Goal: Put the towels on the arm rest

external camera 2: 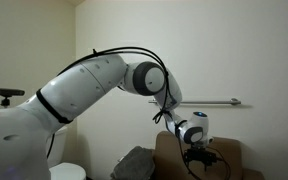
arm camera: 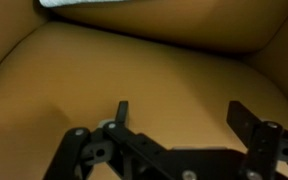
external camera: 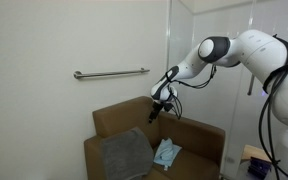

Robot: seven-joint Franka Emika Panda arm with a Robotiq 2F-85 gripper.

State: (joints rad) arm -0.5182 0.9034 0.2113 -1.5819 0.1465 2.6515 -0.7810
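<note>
Though spread, hand (arm camera: 180, 110) abv sofa (arm camera: 94, 60)

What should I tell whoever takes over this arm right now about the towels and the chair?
Gripper: open and empty, hanging above the seat of the brown chair.
Light blue towel: crumpled on the seat, not gripped.
Gray towel: spread at one side of the chair, over an arm rest; the exterior views confirm it.
Done: the gray towel.
Left: lower onto the light blue towel, grasp it and lay it on an arm rest.
</note>
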